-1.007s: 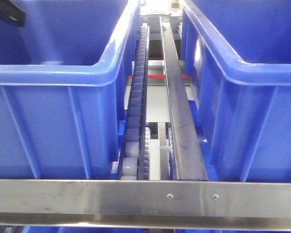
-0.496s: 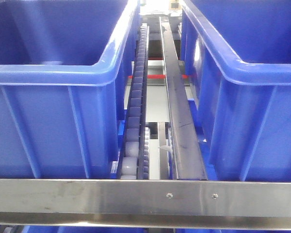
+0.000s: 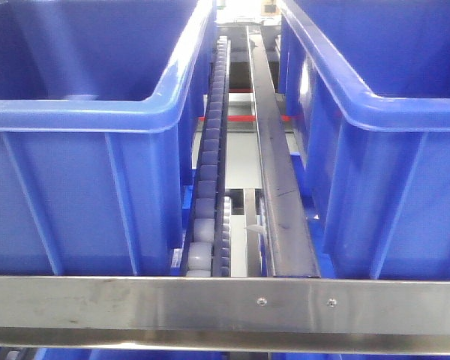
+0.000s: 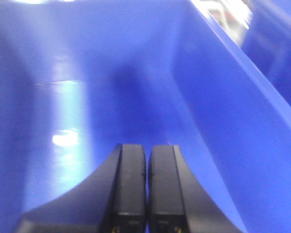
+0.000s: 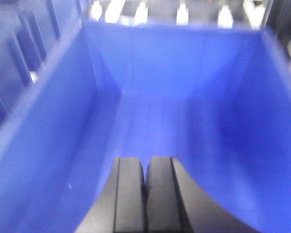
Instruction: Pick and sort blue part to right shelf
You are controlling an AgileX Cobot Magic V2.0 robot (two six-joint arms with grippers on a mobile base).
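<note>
Hovering over blue bins, both closed and holding nothing: left end effector [image 4: 146, 187] | right end effector [image 5: 145, 194] | roller track [image 3: 210, 180] between bins | blue part not visible.

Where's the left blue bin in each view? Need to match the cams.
Front view: the left blue bin fills the left half, its near wall and rim facing the camera.
Left wrist view: its inside wall fills the frame, above the shut left gripper.
Right wrist view: cannot tell; ribbed blue walls at upper left, too blurred.
Shared landmark: the bin's rounded rim.
</note>
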